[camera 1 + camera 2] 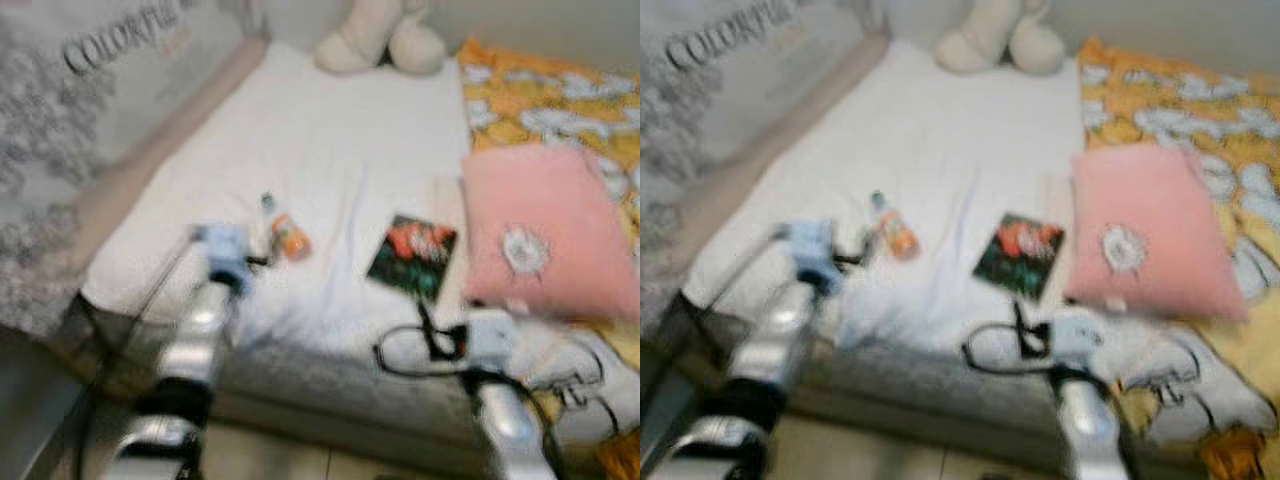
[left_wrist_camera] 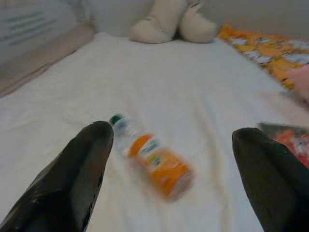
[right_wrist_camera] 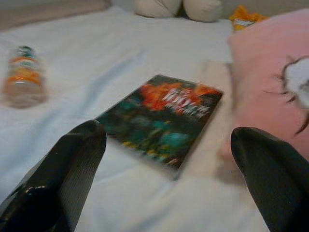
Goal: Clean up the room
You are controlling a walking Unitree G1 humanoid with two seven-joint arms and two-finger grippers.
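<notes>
The robot stands at the foot of a bed (image 1: 330, 150) spread with a white sheet, both silver arms reaching out over the near edge, and the head views are rather blurred. An orange bottle (image 1: 285, 232) with a green cap lies on its side on the sheet, just ahead of the left gripper (image 2: 169, 183), whose two black fingers (image 2: 82, 174) are spread wide with nothing between them; the bottle lies in the gap's line, nearer the one finger, untouched. To the right of the bottle, well apart from it, a dark book (image 1: 412, 256) with a red and green cover lies flat on the sheet, right beside a pink pillow (image 1: 545, 230) that rests partly on a yellow patterned blanket (image 1: 560, 100). The right gripper (image 3: 169, 179) hangs just short of the book, fingers wide apart and holding nothing. At the head of the bed a cream plush toy (image 1: 378, 38) sits against the wall.
</notes>
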